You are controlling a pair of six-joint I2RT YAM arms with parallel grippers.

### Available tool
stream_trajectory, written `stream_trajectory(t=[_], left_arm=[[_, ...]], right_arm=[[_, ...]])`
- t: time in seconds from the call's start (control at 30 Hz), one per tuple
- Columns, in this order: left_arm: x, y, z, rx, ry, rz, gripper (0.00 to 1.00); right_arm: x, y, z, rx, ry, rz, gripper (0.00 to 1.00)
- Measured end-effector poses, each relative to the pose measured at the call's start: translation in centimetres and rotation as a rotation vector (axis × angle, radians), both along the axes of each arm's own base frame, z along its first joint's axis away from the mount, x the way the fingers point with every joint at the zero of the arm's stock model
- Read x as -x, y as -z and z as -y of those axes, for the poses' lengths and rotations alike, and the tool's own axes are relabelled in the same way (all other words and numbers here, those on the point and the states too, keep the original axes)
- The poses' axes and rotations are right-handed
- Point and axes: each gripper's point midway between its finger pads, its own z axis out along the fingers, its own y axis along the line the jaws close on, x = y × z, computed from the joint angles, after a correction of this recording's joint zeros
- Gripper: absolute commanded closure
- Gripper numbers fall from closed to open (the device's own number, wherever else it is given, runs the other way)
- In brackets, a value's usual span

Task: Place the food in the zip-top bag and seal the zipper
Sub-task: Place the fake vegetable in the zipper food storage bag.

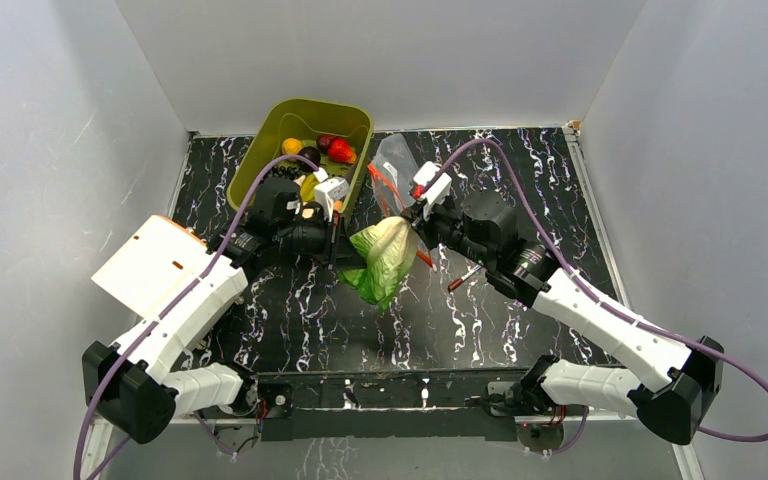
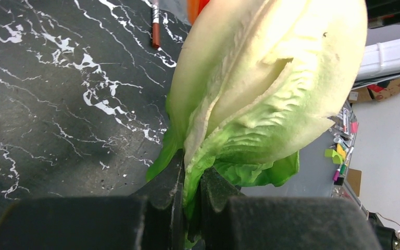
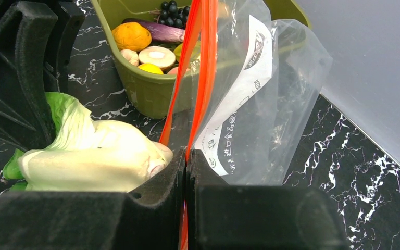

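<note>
My left gripper (image 1: 337, 243) is shut on a leaf of the green-white cabbage (image 1: 385, 258) and holds it above the table; its jaws pinch the leaf edge (image 2: 190, 179). My right gripper (image 1: 417, 214) is shut on the red-orange zipper strip (image 3: 200, 73) of the clear zip-top bag (image 3: 271, 104) and holds the mouth up beside the cabbage (image 3: 99, 156). The bag (image 1: 395, 165) hangs floppy next to the bin. The strawberry (image 1: 341, 150), a dark purple ball (image 1: 309, 155) and yellow and orange pieces (image 3: 131, 35) lie in the olive-green bin.
The olive-green bin (image 1: 290, 118) stands at the back left, left of the bag. A small red-and-white pen-like stick (image 1: 460, 279) lies on the black marbled table in front of the right arm; it also shows in the left wrist view (image 2: 155, 26). Grey walls enclose the table.
</note>
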Motion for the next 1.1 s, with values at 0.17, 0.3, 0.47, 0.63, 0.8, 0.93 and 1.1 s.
stream_trajectory(t=[0.17,0.3,0.47,0.63,0.8,0.93,1.1], left_arm=[[-0.2,0.4,-0.3,-0.022,-0.015,-0.001,1.00],[-0.2,0.4,-0.3,-0.023,-0.017,0.000,1.00],[-0.5,0.9,-0.6,-0.047,-0.036,0.004,1.00],[-1.4,2.0,-1.2,-0.110,-0.087,-0.011,1.00],[-1.8,2.3,-1.5,-0.137,-0.117,-0.013,1.00],[-1.7,1.4,-0.9,-0.095,-0.088,0.002,1.00],[-0.9,-0.3,-0.4,-0.023,-0.012,0.085,1.00]], right_arm=[[0.0,0.2,0.1,0.006,0.006,-0.004,1.00],[0.0,0.3,0.2,0.009,0.010,-0.008,1.00],[0.0,0.4,0.2,0.011,0.011,-0.014,1.00],[0.6,0.5,-0.4,0.006,-0.014,-0.023,1.00],[1.3,0.5,-1.1,-0.008,-0.044,-0.040,1.00],[1.7,0.9,-2.1,-0.015,-0.068,-0.056,1.00],[1.5,1.9,-2.9,-0.005,-0.071,-0.075,1.00]])
